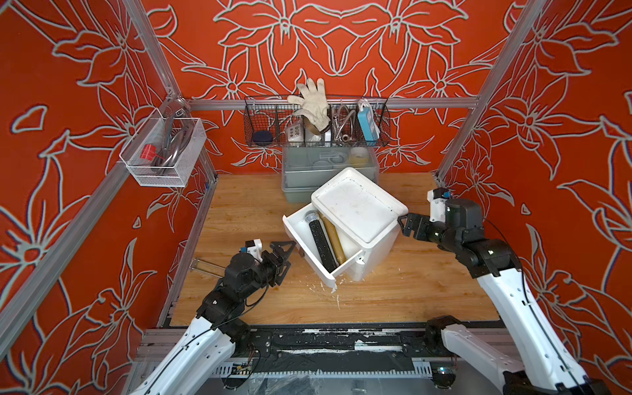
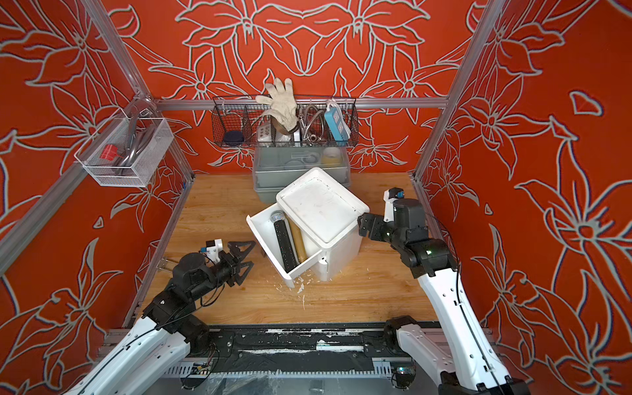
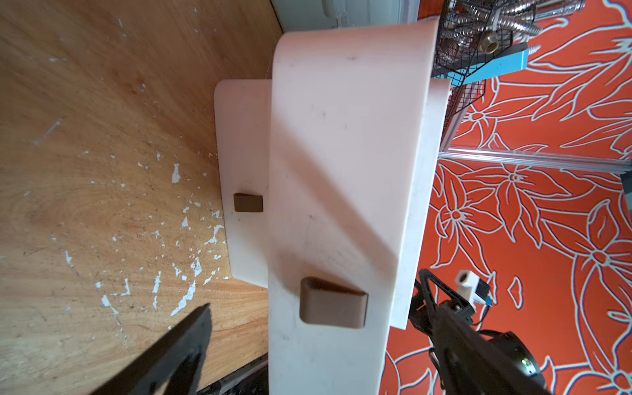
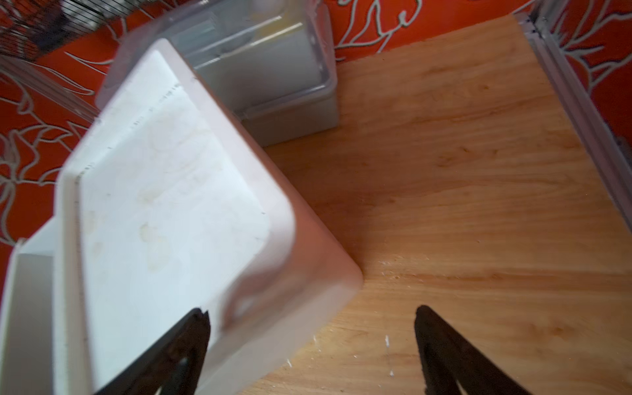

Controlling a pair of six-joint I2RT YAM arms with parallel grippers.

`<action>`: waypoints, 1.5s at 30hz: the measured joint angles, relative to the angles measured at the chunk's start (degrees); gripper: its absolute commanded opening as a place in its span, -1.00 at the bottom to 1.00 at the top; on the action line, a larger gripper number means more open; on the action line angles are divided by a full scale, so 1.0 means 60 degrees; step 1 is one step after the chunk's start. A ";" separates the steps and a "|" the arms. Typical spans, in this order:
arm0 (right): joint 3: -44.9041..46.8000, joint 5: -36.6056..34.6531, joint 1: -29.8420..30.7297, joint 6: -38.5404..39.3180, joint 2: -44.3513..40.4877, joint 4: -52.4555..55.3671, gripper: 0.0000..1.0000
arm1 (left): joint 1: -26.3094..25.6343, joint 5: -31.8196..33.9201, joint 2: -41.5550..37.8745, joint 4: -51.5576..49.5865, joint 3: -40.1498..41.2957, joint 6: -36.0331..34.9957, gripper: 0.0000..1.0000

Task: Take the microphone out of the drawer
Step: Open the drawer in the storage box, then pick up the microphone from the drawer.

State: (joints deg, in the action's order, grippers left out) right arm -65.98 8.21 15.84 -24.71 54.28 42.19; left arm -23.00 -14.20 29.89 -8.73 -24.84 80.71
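The drawer [image 1: 346,266] is already open and the microphone [image 1: 319,239] lies inside it beside a tan roll [image 1: 331,239], not yet grasped, the left gripper [image 1: 288,258] at its 8 o'clock and the right gripper [image 4: 311,310] at the cabinet's [image 1: 359,205] 3 o'clock, both with jaws wide and empty.

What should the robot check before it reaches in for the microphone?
1. Drawer open: ok.
2. Microphone in plain sight, lying in the drawer: ok.
3. Left gripper open and empty, outside the drawer: ok.
4. Room to grip around the microphone: not ok, a brown roll lies right beside it.
5. Right gripper steadying the cabinet: cannot tell, it is open at the corner.
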 measured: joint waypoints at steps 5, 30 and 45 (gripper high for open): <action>-0.0936 -0.0066 0.1137 0.0069 0.0667 0.0157 0.81 | 0.1413 -0.0845 0.0943 -0.0004 -0.0834 -0.0463 1.00; -0.4401 -0.1381 0.5905 0.0273 0.4364 0.1242 0.41 | 0.3942 -0.3974 0.4379 0.0550 -0.2601 -0.2116 1.00; -0.6011 -0.2557 0.7530 0.0080 0.6816 0.1854 0.25 | 0.4721 -0.6062 0.5264 0.0149 -0.3096 -0.3493 1.00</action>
State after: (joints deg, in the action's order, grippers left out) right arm -102.04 -7.14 61.01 -24.23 95.18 53.32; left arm 5.32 -50.57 61.47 -7.84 -43.42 59.75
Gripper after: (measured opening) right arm 0.631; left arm 0.998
